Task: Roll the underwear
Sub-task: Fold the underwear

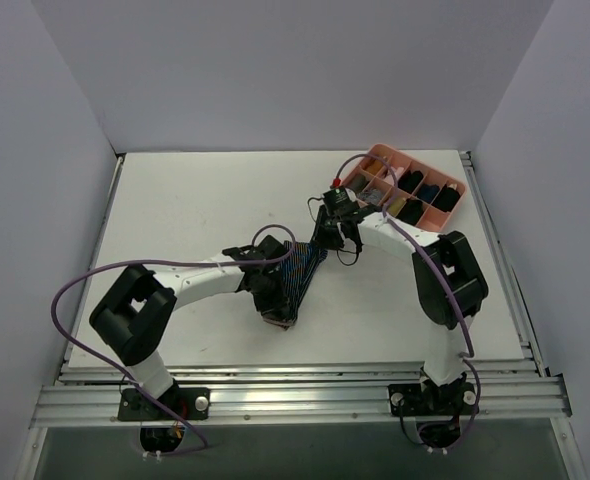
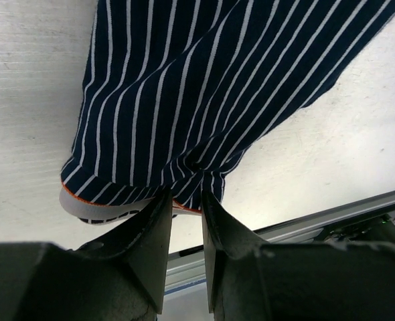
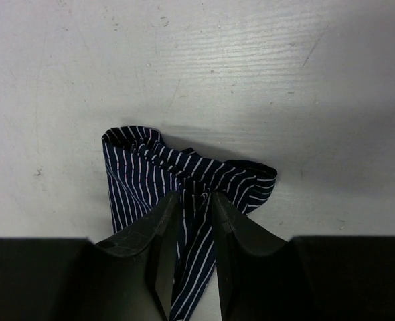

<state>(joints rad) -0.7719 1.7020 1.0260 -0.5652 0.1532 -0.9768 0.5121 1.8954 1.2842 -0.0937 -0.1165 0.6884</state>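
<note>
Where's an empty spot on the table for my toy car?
Bare: the table far left, between the edge and the underwear; also the near strip in front of it. Crowded: the middle around the underwear, and the pink tray far right.

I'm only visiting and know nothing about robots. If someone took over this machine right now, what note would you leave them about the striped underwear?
Grippers: the left gripper is part open at the underwear, near the waistband edge. The right gripper is closing on its opposite end.
Where: the cloth runs between the two grippers over the middle of the table. The pink tray sits at the far right.
Done: both grippers are at the ends.
Left: no roll has formed yet, so all the rolling remains.
</note>
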